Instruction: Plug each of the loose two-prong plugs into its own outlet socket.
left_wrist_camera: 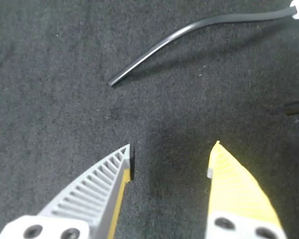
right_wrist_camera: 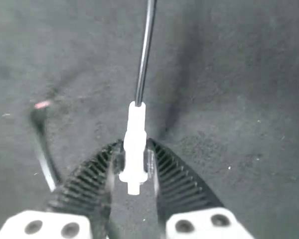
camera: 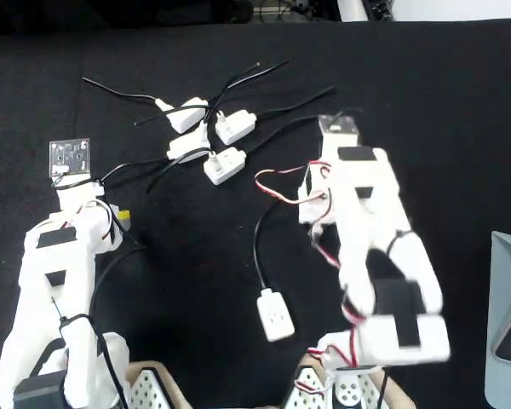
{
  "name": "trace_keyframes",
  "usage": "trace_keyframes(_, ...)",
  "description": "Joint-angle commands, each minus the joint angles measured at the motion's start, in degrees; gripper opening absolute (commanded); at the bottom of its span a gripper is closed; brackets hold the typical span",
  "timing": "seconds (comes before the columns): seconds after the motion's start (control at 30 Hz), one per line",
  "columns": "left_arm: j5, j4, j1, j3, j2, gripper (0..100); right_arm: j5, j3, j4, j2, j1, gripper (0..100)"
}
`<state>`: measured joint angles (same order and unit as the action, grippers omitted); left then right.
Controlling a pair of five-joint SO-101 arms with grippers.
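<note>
Grips plug (right_wrist_camera: 134, 124) in right hand (right_wrist_camera: 134, 147), long axis in line with hand | left hand (left_wrist_camera: 172, 145) released | outlet socket (camera: 275, 313) nearer right arm

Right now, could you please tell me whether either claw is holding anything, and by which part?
The right claw grips a white plug by the sides of its body, its black cord trailing away. The left claw is open and empty.
</note>
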<state>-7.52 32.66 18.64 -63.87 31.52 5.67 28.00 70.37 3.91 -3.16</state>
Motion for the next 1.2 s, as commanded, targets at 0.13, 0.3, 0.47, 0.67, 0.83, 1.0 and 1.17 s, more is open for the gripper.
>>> trace_keyframes(0.13, -0.09, -5.54, -3.65, 1.27, 1.14, 25, 0.18, 12.88, -6.59, 27.47, -10.73, 1.2)
trace_keyframes(0.3, 5.54, -5.36, -5.41, 5.41, 1.14, 25, 0.09, 23.6, -17.23, 40.31, -17.05, 1.2)
trace_keyframes(0.47, 11.08, -5.27, -9.01, 9.36, 1.14, 25, 0.62, 28.0, -23.74, 45.85, -22.59, 1.2)
trace_keyframes(0.67, 12.04, -5.19, -15.25, 12.18, 1.14, 25, 2.99, 30.02, -30.42, 47.43, -26.46, 1.2)
trace_keyframes(0.83, 12.04, -5.19, -18.07, 12.97, 1.76, 25, 5.71, 33.63, -35.78, 47.43, -28.04, 1.2)
trace_keyframes(1.0, 12.04, -5.19, -21.14, 11.03, 9.67, 25, 5.8, 36.53, -39.47, 47.43, -29.63, 1.2)
trace_keyframes(1.17, 12.04, -5.19, -25.98, 8.13, 18.11, 25, 5.89, 36.62, -39.3, 47.43, -32.09, 1.2)
